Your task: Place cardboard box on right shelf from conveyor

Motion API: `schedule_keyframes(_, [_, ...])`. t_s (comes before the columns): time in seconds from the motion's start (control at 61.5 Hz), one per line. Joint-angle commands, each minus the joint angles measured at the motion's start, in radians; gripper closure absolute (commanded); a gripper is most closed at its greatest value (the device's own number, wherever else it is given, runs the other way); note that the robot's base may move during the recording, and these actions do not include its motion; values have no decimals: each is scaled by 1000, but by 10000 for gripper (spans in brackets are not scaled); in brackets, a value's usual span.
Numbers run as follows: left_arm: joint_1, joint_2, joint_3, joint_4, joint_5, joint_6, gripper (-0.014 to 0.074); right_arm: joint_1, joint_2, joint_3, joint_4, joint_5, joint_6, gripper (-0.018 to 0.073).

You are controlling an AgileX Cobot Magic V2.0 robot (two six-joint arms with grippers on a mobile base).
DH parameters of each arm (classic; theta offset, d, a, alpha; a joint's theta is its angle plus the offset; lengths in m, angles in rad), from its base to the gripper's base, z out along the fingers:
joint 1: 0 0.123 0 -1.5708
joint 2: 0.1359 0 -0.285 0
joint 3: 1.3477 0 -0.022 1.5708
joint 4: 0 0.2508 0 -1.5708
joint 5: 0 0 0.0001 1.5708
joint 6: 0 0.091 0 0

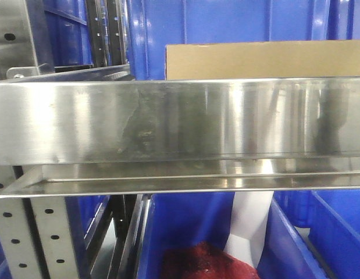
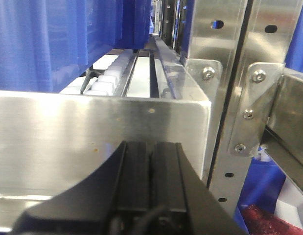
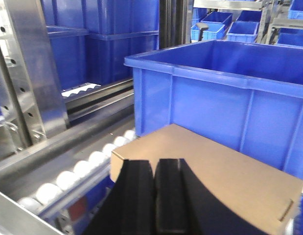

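Observation:
The tan cardboard box [image 1: 261, 60] shows its upper part behind the broad steel front lip of the right shelf [image 1: 168, 122]. In the right wrist view the cardboard box [image 3: 215, 171] lies on the white rollers [image 3: 87, 164], pressed against a blue bin [image 3: 229, 93]. My right gripper [image 3: 153, 164] hovers over the box's near corner, fingers shut with nothing between them. My left gripper [image 2: 152, 147] is shut and empty, close in front of a steel shelf lip [image 2: 68, 127]. The conveyor is in view.
Perforated steel uprights [image 2: 224, 73] stand just right of the left gripper. Below the shelf sits a blue bin [image 1: 197, 221] holding a red object [image 1: 203, 261] and a white sheet [image 1: 249, 226]. More blue bins fill the back.

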Motion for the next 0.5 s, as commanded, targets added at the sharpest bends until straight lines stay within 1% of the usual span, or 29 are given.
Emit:
schedule_keyframes(0.0, [-6,-13,10,-6,-85,0,713,0,-20,0,-80,-96,78,503])
schedule_keyframes(0.081, [-6,-13,10,-6,-85,0,712,0,-56,37,-225,-99,239,503])
schedule_keyframes(0.13, [-6,-13,10,-6,-85,0,713,0,-88,68,-340,-99,354,503])
schedule_keyframes(0.212, [-6,-13,10,-6,-85,0,712,-10,-148,123,-471,-99,462,503])
schedule_keyframes(0.244, [-6,-13,10,-6,-85,0,713,-24,-176,148,-487,-99,475,503])
schedule_keyframes(0.309, [-6,-13,10,-6,-85,0,713,-70,-238,200,-487,-99,474,503])
schedule_keyframes(0.488, [-6,-13,10,-6,-85,0,713,-241,-393,338,-484,-126,474,503])
